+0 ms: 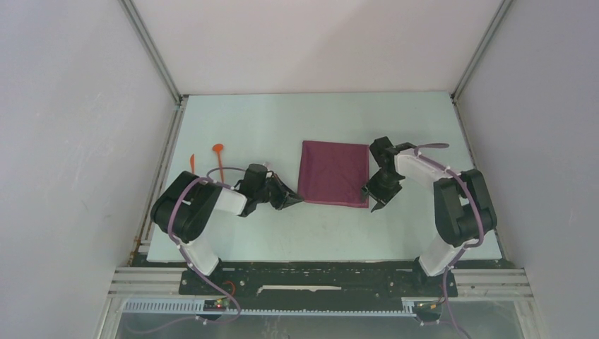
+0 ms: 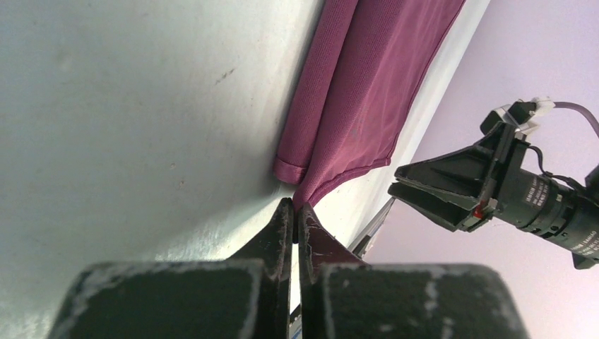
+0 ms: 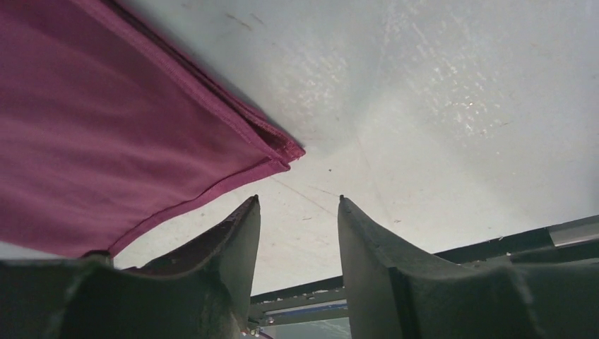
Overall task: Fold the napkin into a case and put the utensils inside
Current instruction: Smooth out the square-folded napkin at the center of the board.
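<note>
The maroon napkin (image 1: 334, 173) lies in the middle of the table, folded in layers, with stacked edges showing in the left wrist view (image 2: 367, 92) and the right wrist view (image 3: 106, 141). My left gripper (image 1: 297, 201) is shut on the napkin's near-left corner, which is pinched between its tips (image 2: 295, 208). My right gripper (image 1: 373, 200) is open and empty, just off the near-right corner (image 3: 298, 201). Two orange utensils lie at the far left: a spoon-like one (image 1: 219, 159) and a thin one (image 1: 191, 161).
The left arm's body lies between the utensils and the napkin. Enclosure walls stand along the left, right and back of the table (image 1: 282, 120). A metal rail (image 1: 318, 272) runs along the near edge. The right gripper also shows in the left wrist view (image 2: 424, 187).
</note>
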Motion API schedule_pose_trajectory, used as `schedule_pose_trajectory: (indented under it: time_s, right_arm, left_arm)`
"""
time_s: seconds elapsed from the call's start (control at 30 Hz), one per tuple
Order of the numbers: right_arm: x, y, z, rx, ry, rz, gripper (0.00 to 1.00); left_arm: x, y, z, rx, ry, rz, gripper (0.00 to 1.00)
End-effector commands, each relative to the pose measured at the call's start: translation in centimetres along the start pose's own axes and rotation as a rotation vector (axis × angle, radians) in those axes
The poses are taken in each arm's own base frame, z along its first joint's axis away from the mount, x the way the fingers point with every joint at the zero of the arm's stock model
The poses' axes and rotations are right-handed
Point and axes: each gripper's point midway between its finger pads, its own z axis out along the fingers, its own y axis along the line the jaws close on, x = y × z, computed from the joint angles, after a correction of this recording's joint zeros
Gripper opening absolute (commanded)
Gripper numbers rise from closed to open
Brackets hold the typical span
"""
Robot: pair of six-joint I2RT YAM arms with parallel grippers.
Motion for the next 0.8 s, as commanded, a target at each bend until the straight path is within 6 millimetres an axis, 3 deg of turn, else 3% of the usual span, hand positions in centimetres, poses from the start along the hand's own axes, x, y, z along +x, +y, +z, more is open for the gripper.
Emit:
schedule_pose_trajectory:
  time_s: [0.0, 0.47, 0.77]
  right_arm:
    - [-1.0, 1.0, -1.7, -0.047, -0.052, 0.005, 0.54]
    - [-1.9, 1.5, 1.3, 0.014, -0.048, 0.029, 0.52]
    - [-1.8, 0.9, 4.2, 0.017, -0.055, 0.021, 0.41]
  left_arm:
    - [0.1, -0.3, 0.0, 0.027, 0.008, -0.003, 0.0]
    - [0.2, -0.4, -0.3, 0.031, 0.005, -0.002, 0.0]
    - [0.2, -0.3, -0.3, 0.033, 0.008, -0.004, 0.0]
